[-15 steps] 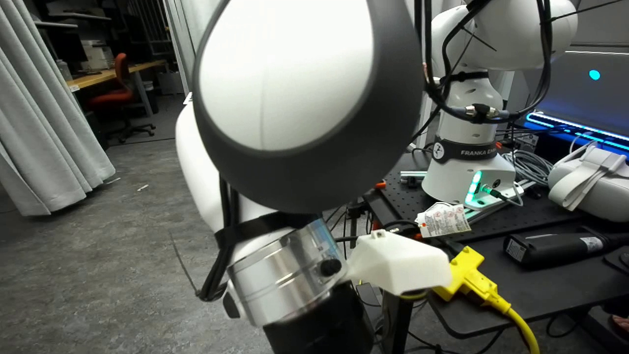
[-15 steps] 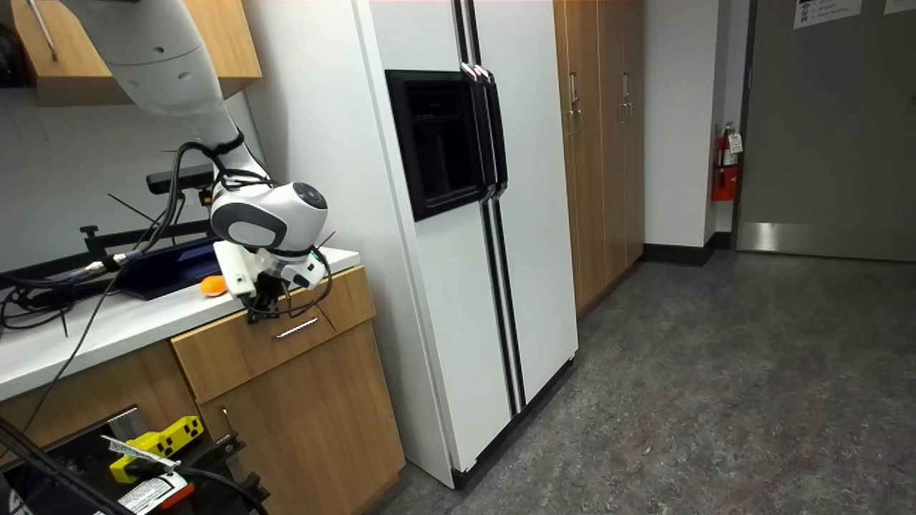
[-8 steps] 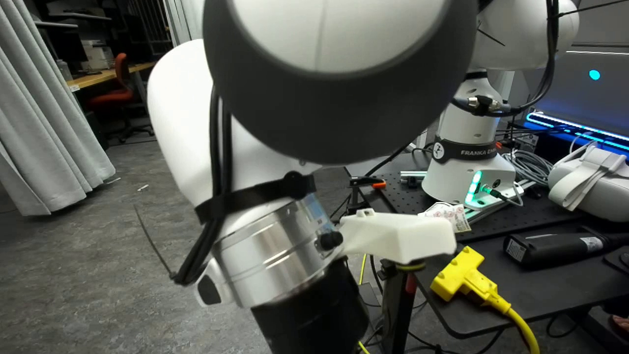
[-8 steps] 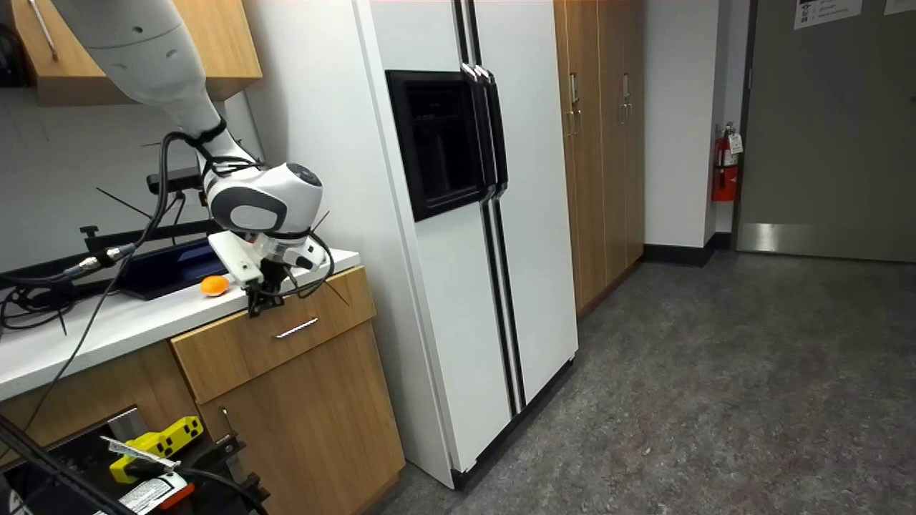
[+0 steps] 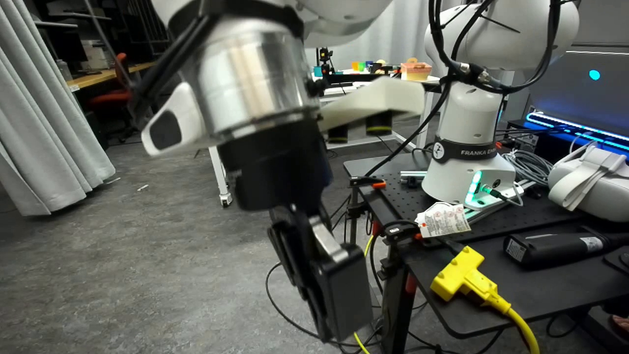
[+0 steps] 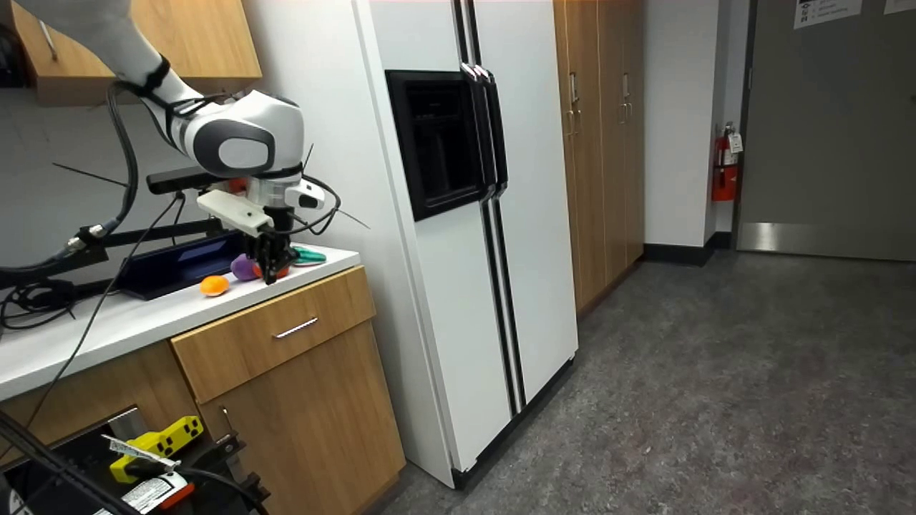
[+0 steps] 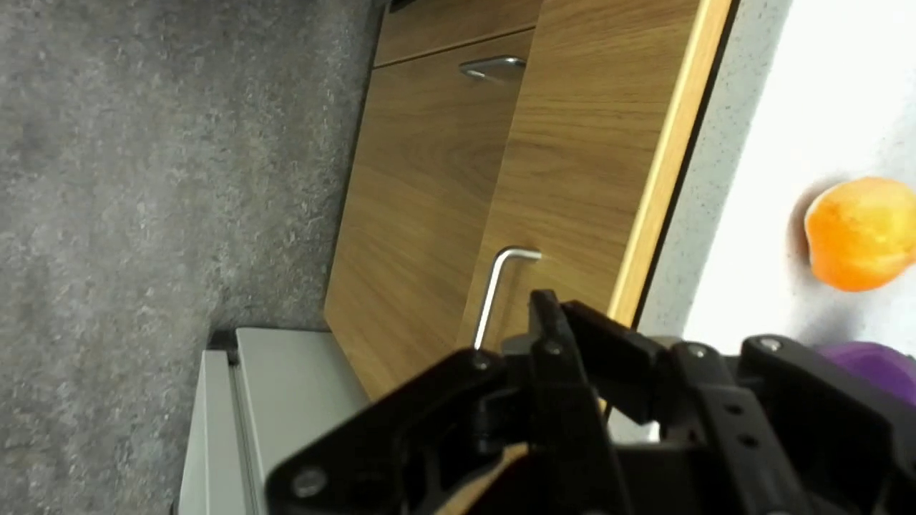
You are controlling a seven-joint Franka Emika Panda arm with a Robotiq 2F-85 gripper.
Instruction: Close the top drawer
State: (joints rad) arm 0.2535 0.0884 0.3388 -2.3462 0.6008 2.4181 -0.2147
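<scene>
Wood fronts the drawer [image 6: 254, 350], which lies just under the counter [image 6: 168, 315] in an exterior view; its face stands a little out from the door [image 6: 315, 422] below, so it looks slightly open, its inside hidden. The gripper [image 6: 269, 279] hangs tip down over the counter, above the drawer. Only the wrist view makes plain the thin dark gap along the drawer's top edge; there the fingers [image 7: 547, 325] look together. A green thing [image 6: 309, 255] above the drawer, toward the fridge [image 6: 451, 300], comes clear only in an exterior view; the wrist view shares the orange thing [image 7: 862, 232] and the purple thing [image 7: 873, 366]. The gripper covers one end of the drawer's handle [image 7: 489, 300] there. It hides part of a red thing [image 6: 284, 272] in an exterior view; whether they touch cannot be told. An exterior view with the arm's base [image 5: 447, 172] has the gripper a little blurred and the arm [image 5: 258, 78] cut off at the top.
</scene>
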